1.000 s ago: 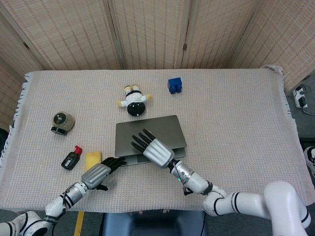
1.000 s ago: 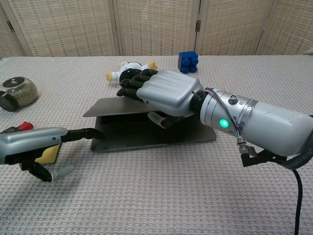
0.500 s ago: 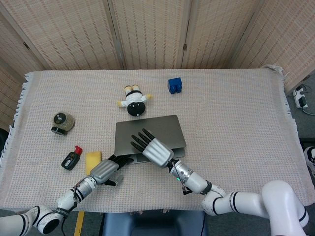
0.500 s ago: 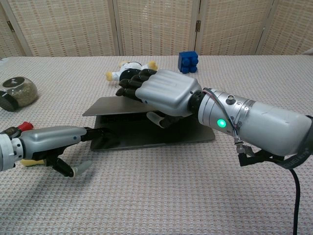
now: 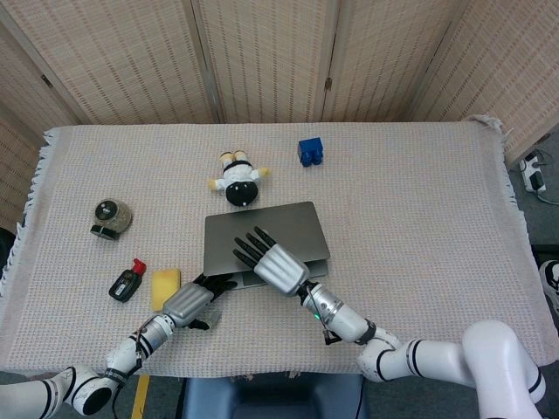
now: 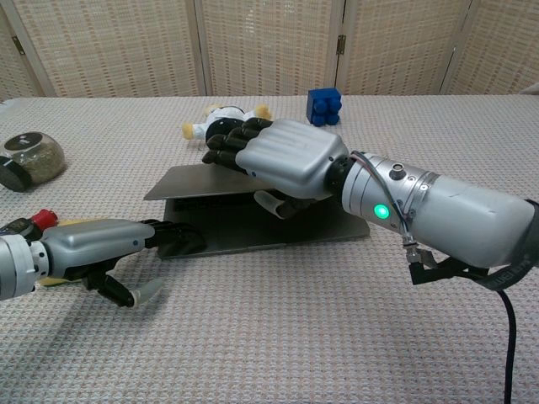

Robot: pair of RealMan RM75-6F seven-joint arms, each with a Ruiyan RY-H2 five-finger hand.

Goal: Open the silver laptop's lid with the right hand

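Observation:
The silver laptop (image 5: 284,227) lies at the table's middle, its lid (image 6: 189,182) raised a little above the base (image 6: 286,232). My right hand (image 5: 278,265) grips the lid's front edge: dark fingers lie spread on top and the thumb sits underneath, as the chest view shows at the right hand (image 6: 285,158). My left hand (image 5: 189,301) reaches in from the front left. Its fingertips rest on the base's front left corner, seen from the chest as the left hand (image 6: 105,245) lying low, holding nothing.
A plush toy (image 5: 238,178) lies just behind the laptop, and a blue block (image 5: 310,151) sits further back. A round jar (image 5: 110,216), a black and red device (image 5: 127,282) and a yellow sponge (image 5: 164,285) stand left of the laptop.
My left hand has slid forward and to the right until its fingertips reached the laptop's front left corner. The right hand keeps its hold on the slightly raised lid.

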